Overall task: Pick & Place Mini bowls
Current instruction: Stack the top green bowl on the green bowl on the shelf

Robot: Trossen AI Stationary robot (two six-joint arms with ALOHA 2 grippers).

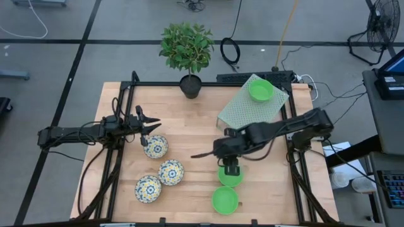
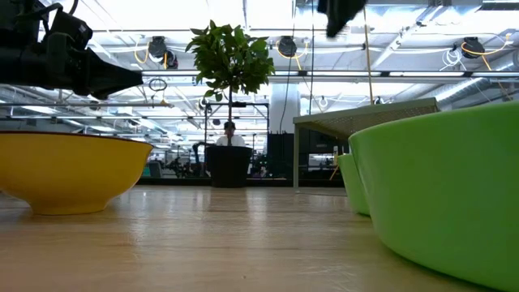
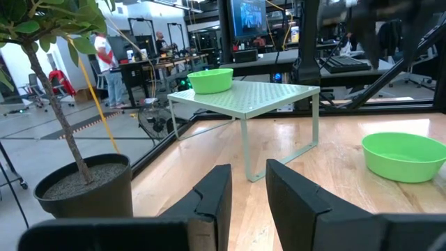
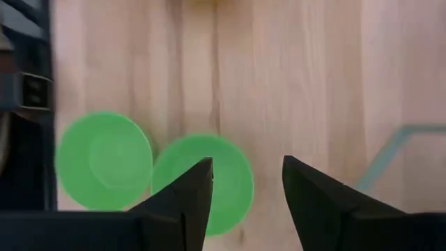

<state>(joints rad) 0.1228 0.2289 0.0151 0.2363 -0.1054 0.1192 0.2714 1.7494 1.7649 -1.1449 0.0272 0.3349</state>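
We see the right gripper (image 1: 231,169), fingers parted and empty, over a green bowl (image 1: 230,176) near the table's (image 1: 189,126) front edge, a second green bowl (image 1: 225,200) just beside it, a third (image 1: 260,90) on the rack (image 1: 240,110) at the back right corner, three patterned bowls (image 1: 155,147) front left, where the left gripper (image 1: 151,125) hovers slightly parted, holding nothing.

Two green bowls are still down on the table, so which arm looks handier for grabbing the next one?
The right, probably. Its pincer hangs open directly over one green bowl, with the second just beside. The left pincer waits across the table near a patterned bowl.
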